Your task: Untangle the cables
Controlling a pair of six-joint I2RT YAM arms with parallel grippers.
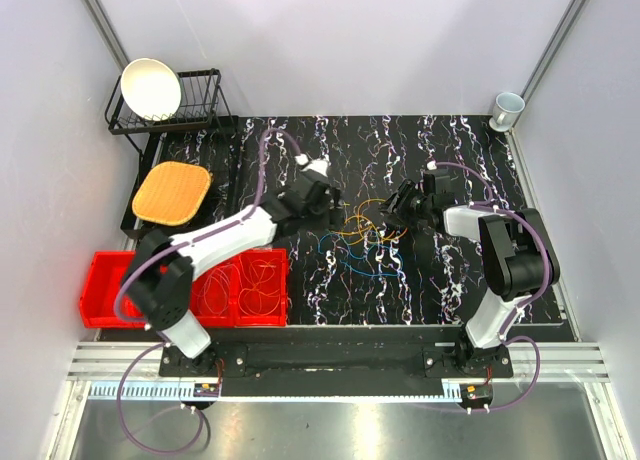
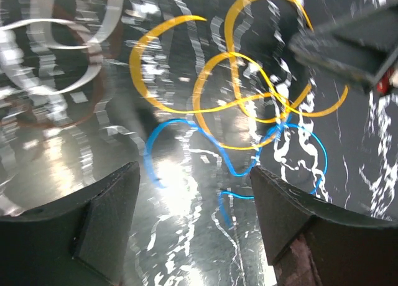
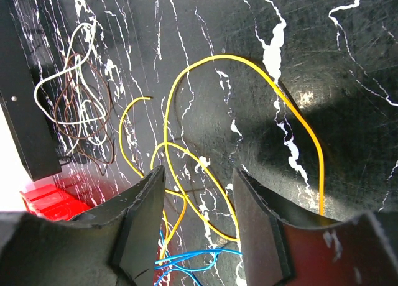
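2 tools agape and empty, left tool (image 1: 334,212), right tool (image 1: 391,216), cables (image 1: 358,240) sprawled crosswise between

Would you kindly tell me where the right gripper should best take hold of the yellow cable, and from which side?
Probably the wide arc of the yellow cable, taken from straight above with the right gripper closing across the wire. That arc lies flat on the mat by itself. Lower down, the cable crosses its own loops and the blue cable.
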